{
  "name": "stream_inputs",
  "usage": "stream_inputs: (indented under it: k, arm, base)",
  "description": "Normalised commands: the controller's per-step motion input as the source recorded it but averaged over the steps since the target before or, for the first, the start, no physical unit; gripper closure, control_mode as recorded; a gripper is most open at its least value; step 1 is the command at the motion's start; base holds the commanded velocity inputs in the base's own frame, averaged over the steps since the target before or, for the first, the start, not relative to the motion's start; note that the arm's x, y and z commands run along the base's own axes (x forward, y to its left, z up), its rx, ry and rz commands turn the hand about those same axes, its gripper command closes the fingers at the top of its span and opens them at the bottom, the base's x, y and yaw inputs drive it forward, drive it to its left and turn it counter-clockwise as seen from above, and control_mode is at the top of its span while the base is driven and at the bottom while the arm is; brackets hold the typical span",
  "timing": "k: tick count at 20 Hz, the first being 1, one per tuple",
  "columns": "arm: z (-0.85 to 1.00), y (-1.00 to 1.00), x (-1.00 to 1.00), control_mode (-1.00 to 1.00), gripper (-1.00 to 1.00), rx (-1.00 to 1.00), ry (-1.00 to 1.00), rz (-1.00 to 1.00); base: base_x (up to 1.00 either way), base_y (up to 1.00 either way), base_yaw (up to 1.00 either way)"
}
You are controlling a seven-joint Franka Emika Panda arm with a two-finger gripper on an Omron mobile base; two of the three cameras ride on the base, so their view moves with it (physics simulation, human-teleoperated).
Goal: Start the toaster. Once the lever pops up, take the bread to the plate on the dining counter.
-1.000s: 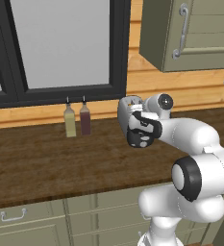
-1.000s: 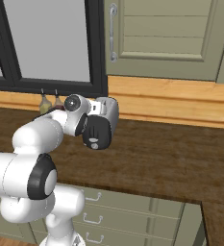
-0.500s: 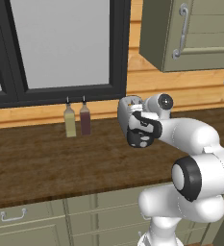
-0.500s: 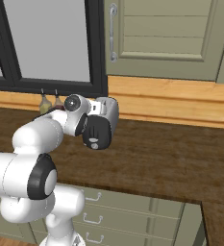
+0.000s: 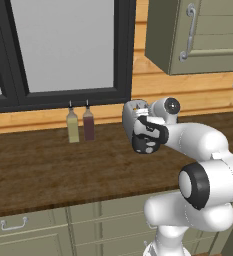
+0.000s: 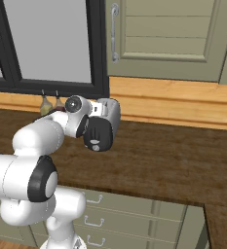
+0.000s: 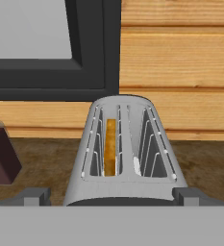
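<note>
tool (image 7: 111, 194) open, one toaster (image 7: 125, 153), one bread (image 7: 110, 146)

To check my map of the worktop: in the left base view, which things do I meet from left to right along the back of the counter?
Pale bottle → dark red bottle → toaster, with the robot's hand in front of it.

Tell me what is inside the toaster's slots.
In the hand view, the toaster holds an orange-brown slice of bread upright in its left slot; the right slot looks empty. The slice's lower part is hidden inside.
</note>
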Motion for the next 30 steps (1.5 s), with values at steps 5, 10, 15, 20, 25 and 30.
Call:
stream_inputs:
  k: [5,10,15,20,25,30]
  arm:
    - [0.0,0.0,0.0,-1.0,-1.0,0.0,0.0,0.0]
    - [0.0,0.0,0.0,-1.0,-1.0,0.0,0.0,0.0]
    - [0.0,0.0,0.0,-1.0,-1.0,0.0,0.0,0.0]
    - [0.0,0.0,0.0,-1.0,-1.0,0.0,0.0,0.0]
    - [0.0,0.0,0.0,-1.0,-1.0,0.0,0.0,0.0]
    - [0.0,0.0,0.0,-1.0,-1.0,0.0,0.0,0.0]
  base:
    - [0.0,0.0,0.0]
    - [0.0,0.0,0.0]
    - [0.0,0.0,0.0]
    - [0.0,0.0,0.0]
    - [0.0,0.0,0.0]
    - [0.0,0.0,0.0]
